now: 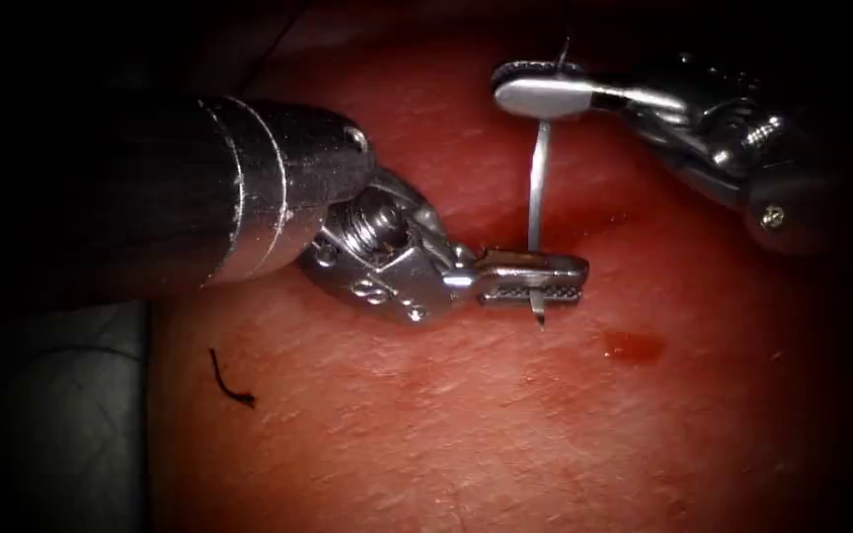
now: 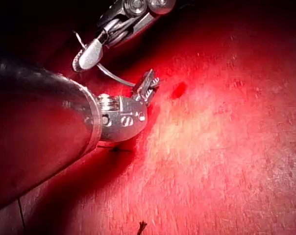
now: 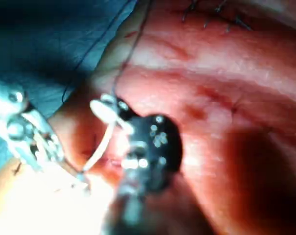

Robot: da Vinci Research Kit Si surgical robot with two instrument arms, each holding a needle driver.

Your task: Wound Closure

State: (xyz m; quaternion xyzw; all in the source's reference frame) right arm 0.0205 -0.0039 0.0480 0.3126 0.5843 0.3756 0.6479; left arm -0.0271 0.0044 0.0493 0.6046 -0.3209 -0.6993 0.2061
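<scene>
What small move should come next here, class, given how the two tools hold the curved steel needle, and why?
Probably the right tool should let go. Both tools grip the curved steel needle: the left tool is shut near its sharp tip, the right near its tail end, and the needle hangs clear above the red pork tissue. One firm grip would free it for repositioning.

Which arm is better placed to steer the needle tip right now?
Probably the left. The left tool grips the needle just behind its point, close above the tissue; the right tool holds the needle's far end, higher up. The needle is not in the tissue.
</scene>
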